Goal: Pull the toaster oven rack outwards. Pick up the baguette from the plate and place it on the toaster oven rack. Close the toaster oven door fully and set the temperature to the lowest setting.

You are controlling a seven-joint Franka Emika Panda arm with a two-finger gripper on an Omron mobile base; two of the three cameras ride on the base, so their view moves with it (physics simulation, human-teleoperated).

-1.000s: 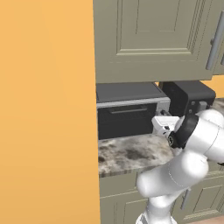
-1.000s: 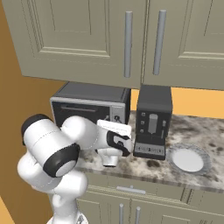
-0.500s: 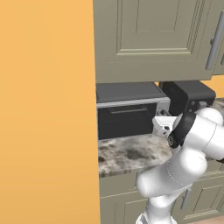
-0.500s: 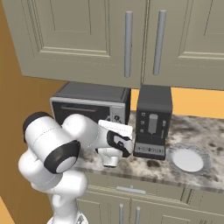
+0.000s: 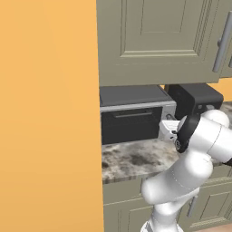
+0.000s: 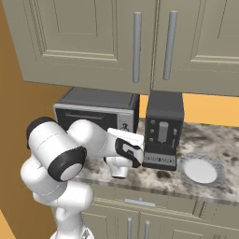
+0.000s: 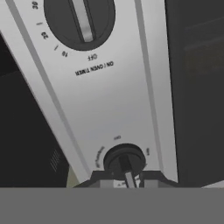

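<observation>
Hand view: gripper (image 7: pixel 125 180) at the toaster oven's upper knob (image 7: pixel 124 159).
Its open tips stand either side of the ridge of that small dark knob on the silver panel; the toaster oven (image 5: pixel 133 115) stands on the bench (image 5: pixel 136 158), door closed.

Home kitchen, rendered. Grey-green panelled wall cupboards (image 6: pixel 93 42) with long bar handles hang above a mottled stone tabletop (image 6: pixel 210 140); matching base cupboards (image 5: pixel 131 204) sit below. Small appliances stand against an orange wall (image 5: pixel 45 113): the toaster oven (image 6: pixel 95 109) and a taller black appliance (image 6: pixel 163 128). A plate (image 6: pixel 200 170) rests nearby.
</observation>
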